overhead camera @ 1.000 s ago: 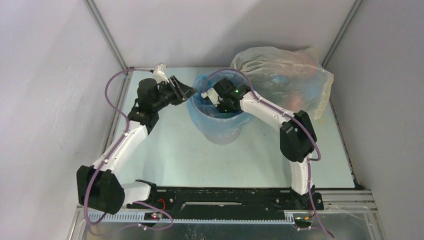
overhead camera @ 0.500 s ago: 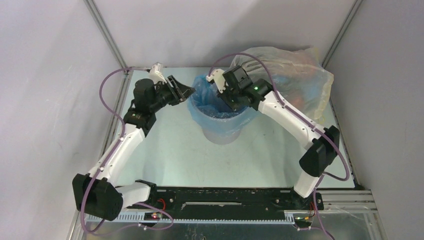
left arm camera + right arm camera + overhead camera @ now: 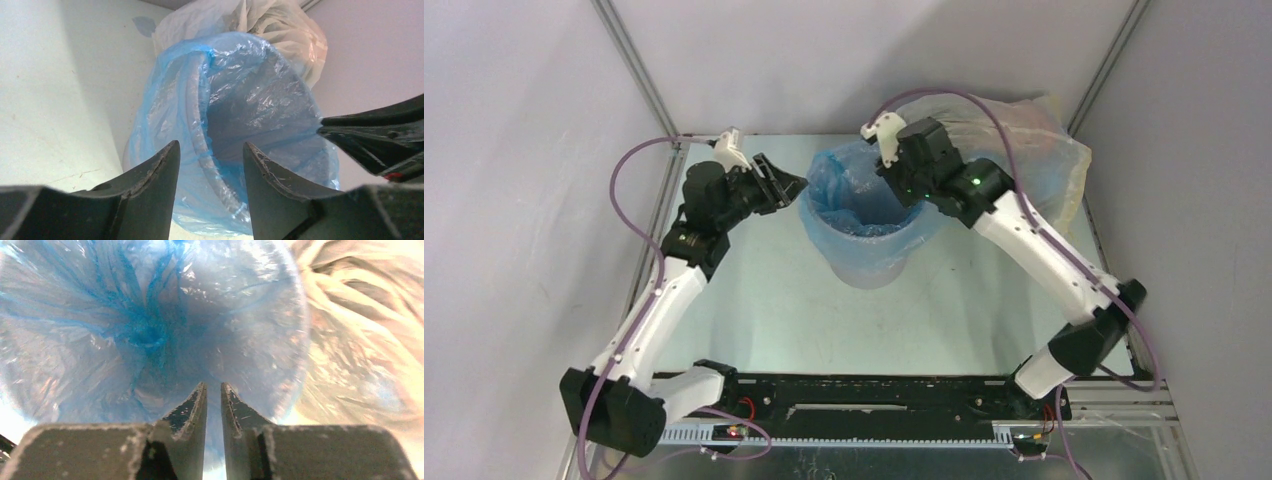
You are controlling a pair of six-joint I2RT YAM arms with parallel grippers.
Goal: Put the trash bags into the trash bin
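Blue crinkly film of the trash bag [image 3: 829, 195] lines the trash bin [image 3: 871, 277]. Its mouth is folded out over the rim and hangs partway down the outer wall, and the bag's bottom lies gathered deep inside. The bin stands upright on the table [image 3: 754, 290], a little toward 12 o'clock from the middle in the top view.

The left gripper [image 3: 211, 146] sits just beside the rim, between the bin's 9 and 10 o'clock. Its fingers are apart, and the bag-covered rim shows in the gap beyond the tips.

The right gripper [image 3: 213, 388] hangs over the rim at about 2 o'clock, pointing down into the lined bin. Its fingers stand almost together with only a thin slit between them; whether any film is caught there I cannot tell.

A large clear bag [image 3: 1024, 140] rests just beside the bin at 2 o'clock, behind the right arm.
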